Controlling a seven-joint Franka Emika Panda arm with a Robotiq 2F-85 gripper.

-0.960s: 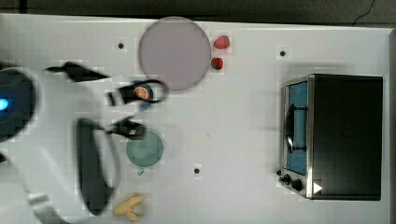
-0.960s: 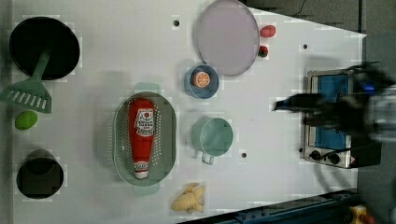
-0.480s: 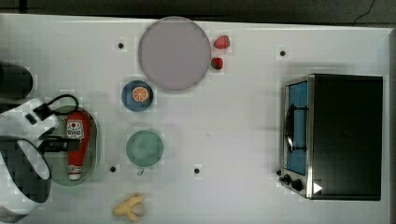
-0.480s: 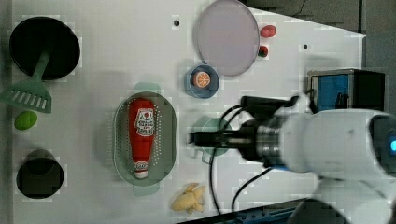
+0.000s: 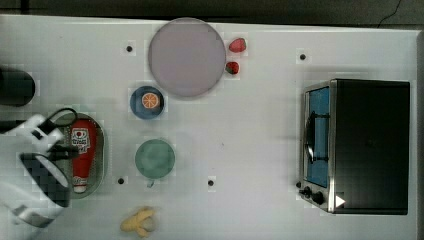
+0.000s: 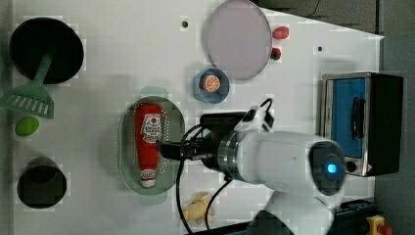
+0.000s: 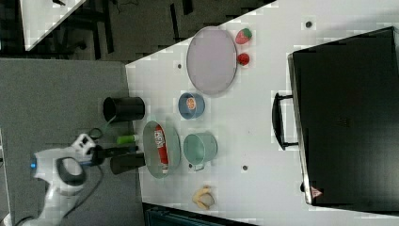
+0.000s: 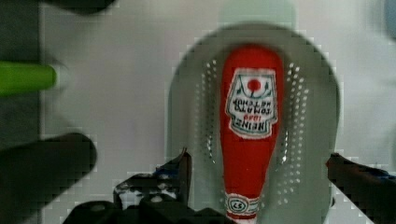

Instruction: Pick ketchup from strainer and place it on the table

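Now you have swung the arm across from the table's [image 5: 260, 130] middle to the strainer [image 6: 128, 161], at the top view's lower left, and your gripper [image 8: 257, 172] hangs over it with jaws spread wide, empty. In the wrist view they flank the ketchup [image 8: 250, 126], lying flat inside, untouched; I judge you're lined up to descend

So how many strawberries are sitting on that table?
2. Both lie just off the round grey plate, on the top view's right: one strawberry nearer the table's far edge, the other strawberry just below it. More could hide behind the arm.
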